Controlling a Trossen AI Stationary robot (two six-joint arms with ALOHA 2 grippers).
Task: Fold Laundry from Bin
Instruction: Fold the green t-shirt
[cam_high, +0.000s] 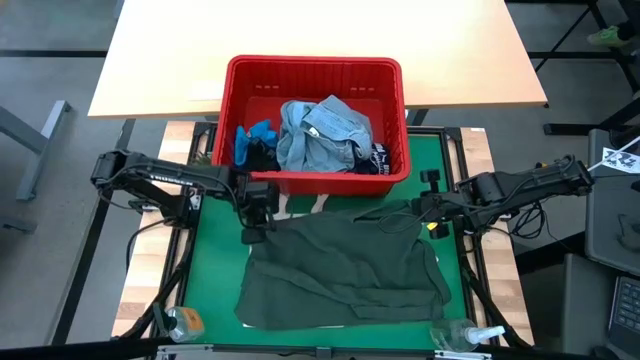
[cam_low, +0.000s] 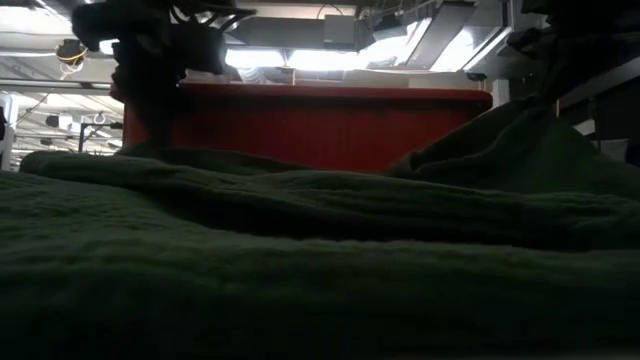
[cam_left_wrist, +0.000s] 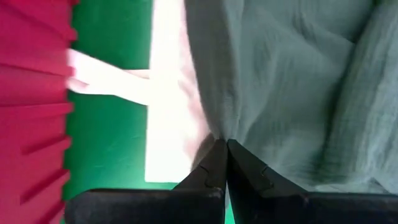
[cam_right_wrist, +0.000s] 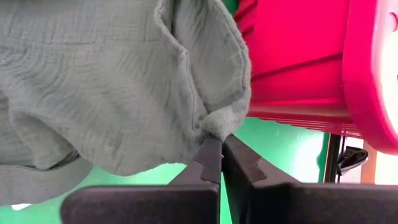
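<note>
High view | step: spreading dark green garment (cam_high: 345, 270) on counter (cam_high: 205, 280) before red bin (cam_high: 317, 125) | left end effector (cam_high: 256, 232), right end effector (cam_high: 420, 208): each clenched on a far corner | next: likely pull corners apart; flatten; other laundry (cam_high: 320, 135) waits in bin

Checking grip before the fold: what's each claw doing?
Left claw: shut on the dark green garment.
Right claw: shut on the same garment.

Navy garment (cam_high: 368, 160) mostly buried
</note>
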